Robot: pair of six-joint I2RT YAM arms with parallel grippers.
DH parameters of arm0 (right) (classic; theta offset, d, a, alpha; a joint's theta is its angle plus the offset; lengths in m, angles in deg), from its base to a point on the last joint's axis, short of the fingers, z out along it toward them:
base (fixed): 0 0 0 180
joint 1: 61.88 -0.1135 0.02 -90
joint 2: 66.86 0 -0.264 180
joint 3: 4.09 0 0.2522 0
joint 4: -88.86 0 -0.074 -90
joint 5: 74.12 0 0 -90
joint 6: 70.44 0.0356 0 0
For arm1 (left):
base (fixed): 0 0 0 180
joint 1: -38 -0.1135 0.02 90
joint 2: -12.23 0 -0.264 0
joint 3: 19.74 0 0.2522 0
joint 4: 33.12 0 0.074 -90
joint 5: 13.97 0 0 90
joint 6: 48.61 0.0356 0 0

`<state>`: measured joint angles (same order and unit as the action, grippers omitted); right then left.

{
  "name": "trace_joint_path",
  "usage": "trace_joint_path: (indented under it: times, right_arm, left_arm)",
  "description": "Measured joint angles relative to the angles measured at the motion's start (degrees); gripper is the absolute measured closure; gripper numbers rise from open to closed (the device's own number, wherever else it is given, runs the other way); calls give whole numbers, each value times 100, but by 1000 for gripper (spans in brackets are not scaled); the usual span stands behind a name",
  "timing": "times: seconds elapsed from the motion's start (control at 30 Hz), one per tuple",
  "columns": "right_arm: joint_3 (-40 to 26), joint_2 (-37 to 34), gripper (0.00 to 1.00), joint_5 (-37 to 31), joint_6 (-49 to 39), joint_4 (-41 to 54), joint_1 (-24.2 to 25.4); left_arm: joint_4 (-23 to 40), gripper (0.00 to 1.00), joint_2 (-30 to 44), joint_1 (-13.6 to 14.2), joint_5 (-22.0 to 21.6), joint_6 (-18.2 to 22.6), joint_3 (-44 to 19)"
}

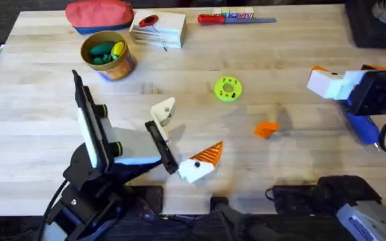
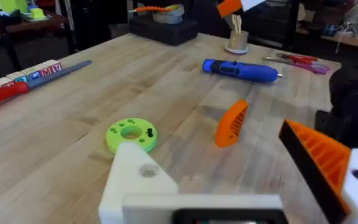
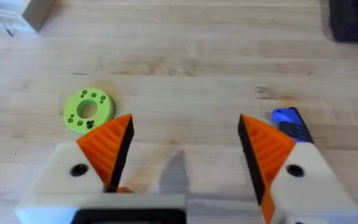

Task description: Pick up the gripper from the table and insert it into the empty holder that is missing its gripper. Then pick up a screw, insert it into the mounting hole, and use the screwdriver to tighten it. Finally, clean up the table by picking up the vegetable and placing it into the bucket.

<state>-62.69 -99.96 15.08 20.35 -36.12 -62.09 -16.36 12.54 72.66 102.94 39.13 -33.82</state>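
We see the left gripper (image 1: pixel 183 137) low over the table, jaws wide and empty, its bare white holder (image 1: pixel 163 110) lacking a tip, while the loose orange fingertip (image 1: pixel 266 129) lies well apart ahead, below the right gripper (image 3: pixel 182 146), likewise spread and empty

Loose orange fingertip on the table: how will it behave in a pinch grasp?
The fingertip looks like small solid plastic, so probably stiff and light. It stands on a narrow edge in the left wrist view, so a nudge may tip it. Its wedge taper could let it squirt from the fingers; the ribbed face should help.
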Motion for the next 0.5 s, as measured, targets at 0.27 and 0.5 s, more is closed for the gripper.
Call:
trace_joint_path:
  times: [0.27,0.5]
  right_arm:
    - [0,-1,10,0,1,0,2]
    - [0,-1,10,0,1,0,2]
  left_arm:
    - [-2,15,0,0,53,-2,0]
    - [-2,15,-2,0,53,-2,0]
